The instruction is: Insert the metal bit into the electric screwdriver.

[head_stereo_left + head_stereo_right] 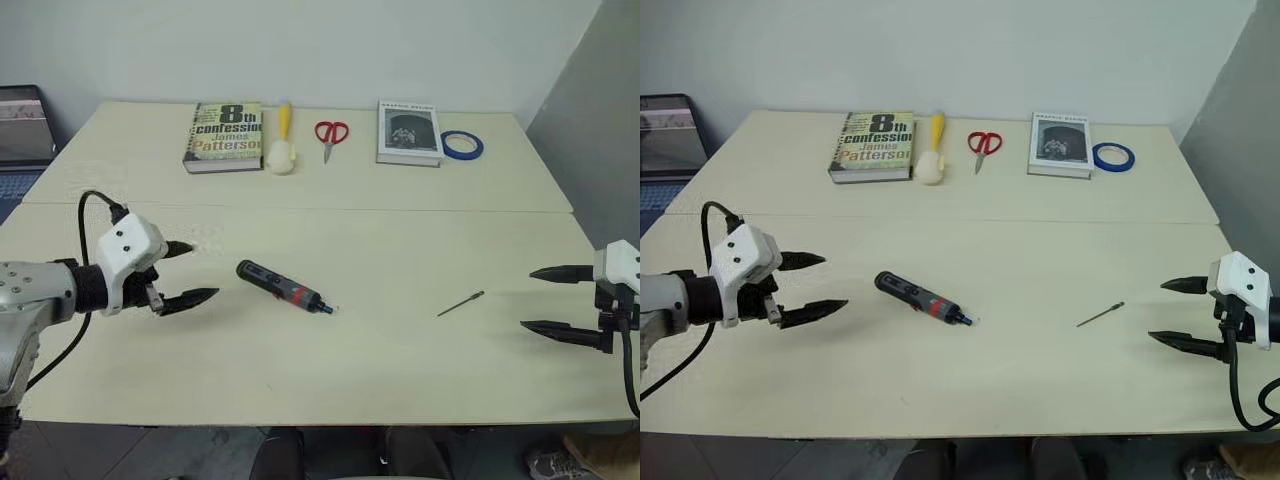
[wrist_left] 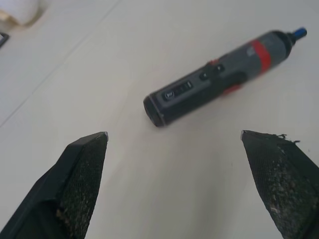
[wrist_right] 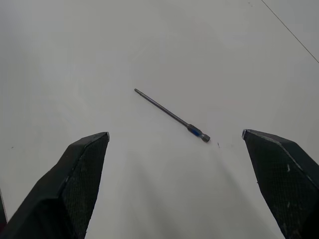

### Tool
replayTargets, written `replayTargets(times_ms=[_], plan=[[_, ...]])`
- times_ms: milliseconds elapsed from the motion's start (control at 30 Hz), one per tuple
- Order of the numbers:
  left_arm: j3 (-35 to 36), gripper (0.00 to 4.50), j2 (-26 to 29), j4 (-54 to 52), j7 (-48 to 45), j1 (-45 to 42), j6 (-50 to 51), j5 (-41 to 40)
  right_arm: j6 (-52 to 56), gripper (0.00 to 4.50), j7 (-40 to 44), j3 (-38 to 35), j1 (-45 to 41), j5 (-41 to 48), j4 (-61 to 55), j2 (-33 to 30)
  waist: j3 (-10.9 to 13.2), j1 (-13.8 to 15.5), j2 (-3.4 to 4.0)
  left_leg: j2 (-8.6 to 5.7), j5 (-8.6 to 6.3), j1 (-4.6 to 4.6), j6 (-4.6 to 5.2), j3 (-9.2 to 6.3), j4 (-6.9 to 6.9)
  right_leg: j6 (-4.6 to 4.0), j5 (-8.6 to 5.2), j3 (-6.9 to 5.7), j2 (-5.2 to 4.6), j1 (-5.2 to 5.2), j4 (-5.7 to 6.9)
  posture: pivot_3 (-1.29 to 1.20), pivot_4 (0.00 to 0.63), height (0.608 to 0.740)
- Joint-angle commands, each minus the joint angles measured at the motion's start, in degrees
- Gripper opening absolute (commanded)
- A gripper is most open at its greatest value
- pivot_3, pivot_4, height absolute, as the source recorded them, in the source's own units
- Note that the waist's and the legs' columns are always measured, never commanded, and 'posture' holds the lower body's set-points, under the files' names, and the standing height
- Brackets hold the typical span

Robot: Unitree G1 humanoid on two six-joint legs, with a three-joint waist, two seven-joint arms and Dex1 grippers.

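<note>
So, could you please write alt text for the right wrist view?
A thin metal bit lies alone on the pale table, untouched, with the right gripper above it, jaws wide open on either side.

Both head views looked down across the table [image 1: 400, 380]; each wrist view sat close above it, sharing its near surface.

Bare table [image 1: 400, 370] lies between the left gripper [image 1: 195, 272] and the electric screwdriver [image 1: 283, 286], and between the right gripper [image 1: 545, 299] and the metal bit [image 1: 460, 303]. Books [image 1: 224, 136], brush [image 1: 282, 140], scissors [image 1: 331, 135] and tape [image 1: 462, 145] line the far edge, well apart.
</note>
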Motion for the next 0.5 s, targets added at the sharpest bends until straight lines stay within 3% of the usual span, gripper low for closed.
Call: replayTargets(times_ms=[33,500], plan=[[1.7,4.47,0.3,0.0,0.8,-0.9,-0.4,-0.1,-0.7,4.5,-0.2,-2.2,-0.3,0.2,-0.4,0.0,0.0,0.1,0.01,0.0,0.0,0.01,0.0,0.0,0.0,0.0,0.0,0.0,0.0,0.0,0.0,0.0,0.15,0.74],[-2.0,4.47,-0.1,2.2,0.3,-2.8,-10.2,4.8,2.1,4.5,-3.1,-2.5,-2.7,3.3,-3.0,2.6,0.0,0.3,0.01,0.02,0.0,0.02,0.0,0.06,0.0,0.0,0.0,0.02,0.0,0.0,0.0,0.0,0.15,0.74]])
